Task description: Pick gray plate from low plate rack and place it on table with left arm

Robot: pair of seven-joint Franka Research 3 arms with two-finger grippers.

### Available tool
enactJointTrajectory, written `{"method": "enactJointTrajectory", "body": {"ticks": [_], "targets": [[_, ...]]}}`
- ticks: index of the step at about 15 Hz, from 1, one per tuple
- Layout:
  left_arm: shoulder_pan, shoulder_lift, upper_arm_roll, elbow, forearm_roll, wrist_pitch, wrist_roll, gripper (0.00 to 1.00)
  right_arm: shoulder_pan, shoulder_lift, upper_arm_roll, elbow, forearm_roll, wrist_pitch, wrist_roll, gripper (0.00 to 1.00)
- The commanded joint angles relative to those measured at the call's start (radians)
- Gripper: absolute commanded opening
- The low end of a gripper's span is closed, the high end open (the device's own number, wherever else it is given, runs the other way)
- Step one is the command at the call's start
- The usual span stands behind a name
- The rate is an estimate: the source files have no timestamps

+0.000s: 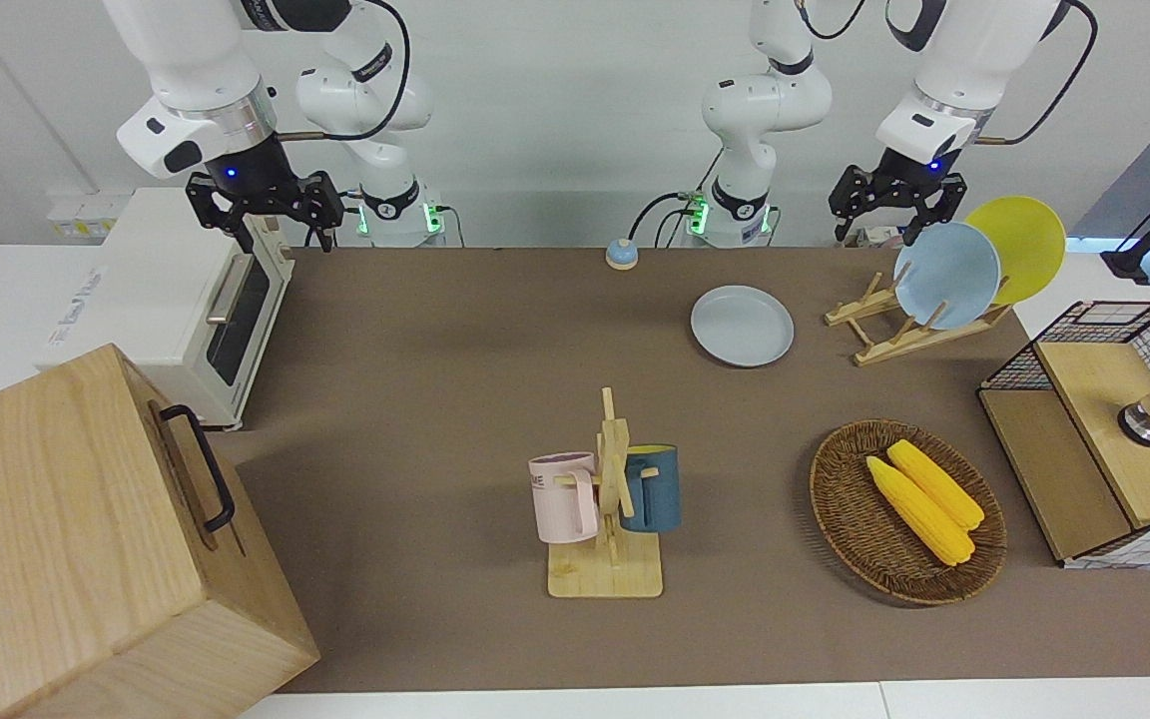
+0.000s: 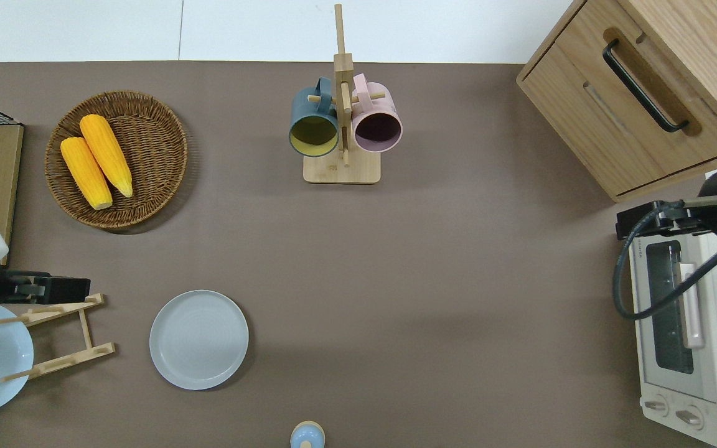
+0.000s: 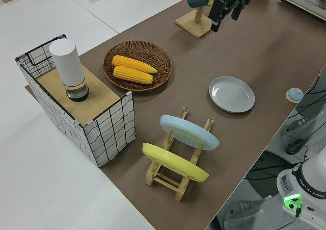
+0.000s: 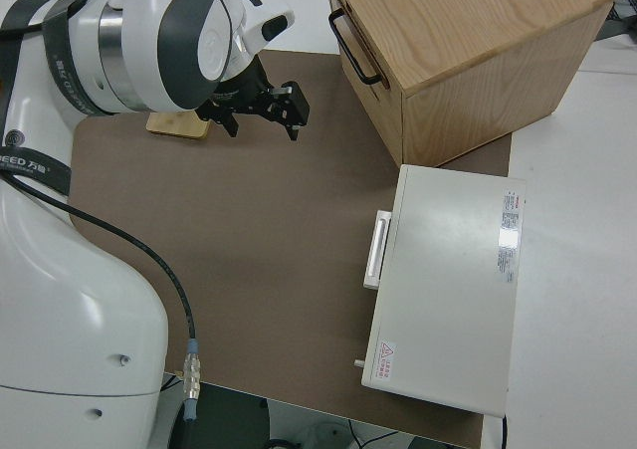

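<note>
both left gripper (image 1: pixel 896 210) fingers spread, holding nothing, over low plate rack (image 1: pixel 909 325) | gray plate (image 1: pixel 742 326) flat on table (image 1: pixel 435 379)

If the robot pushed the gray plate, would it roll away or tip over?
Probably neither. The gray plate lies flat on the table, so a push would likely just slide it. It looks stiff and smooth, so it may slip easily in a grip. Its low rim gives fingers little to catch. It might chip if dropped, though its material can't be told.
</note>
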Motion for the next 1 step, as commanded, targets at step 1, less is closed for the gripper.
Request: {"method": "enactJointTrajectory", "body": {"ticks": [1], "targets": [[-0.021, 0.003, 0.006, 0.004, 0.027, 0.007, -0.007, 1.00, 0.005, 0.002, -0.004, 0.005, 0.003, -0.006, 0.004, 0.983]]}}
